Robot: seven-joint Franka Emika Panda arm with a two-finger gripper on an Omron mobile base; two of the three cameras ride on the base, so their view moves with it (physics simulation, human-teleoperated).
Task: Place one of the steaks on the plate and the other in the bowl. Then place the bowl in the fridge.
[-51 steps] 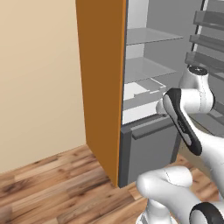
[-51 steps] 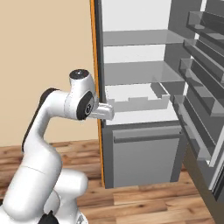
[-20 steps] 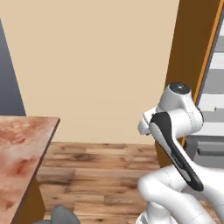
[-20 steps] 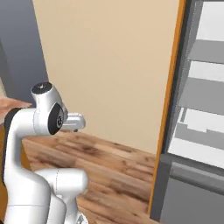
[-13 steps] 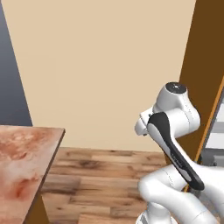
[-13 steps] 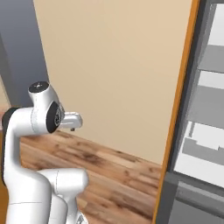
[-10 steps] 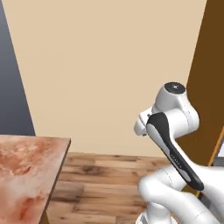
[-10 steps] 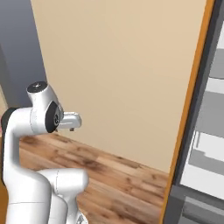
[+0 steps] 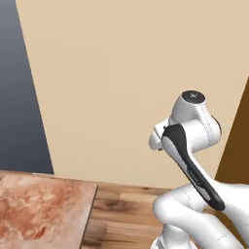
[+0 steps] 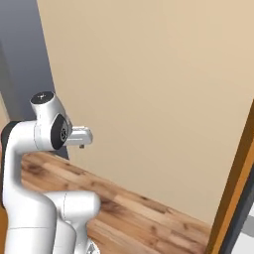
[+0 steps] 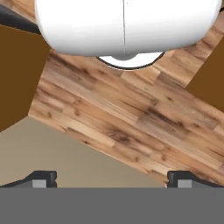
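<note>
My gripper [image 11: 111, 178] is open, with its two dark fingertips [image 11: 41, 177] far apart and nothing between them. It points down at the wooden floor [image 11: 131, 122]. The arm is folded close over the base, its elbow [image 9: 192, 116] raised in front of a beige wall. A thin grey sliver of the fridge [image 10: 248, 233] shows at the lower right edge of the right base view, beyond the orange cabinet panel [image 10: 233, 193]. The steaks, the plate and the bowl are out of view.
A reddish marbled counter top [image 9: 39, 214] comes in at the lower left of the left base view. A beige wall [image 9: 121, 73] stands ahead, with a dark grey panel [image 9: 19, 97] to its left. Wooden floor [image 10: 144, 213] lies between.
The whole picture has shifted: the base has turned left, away from the fridge. The counter has come further into the left base view. The arm keeps its pose, gripper still open.
</note>
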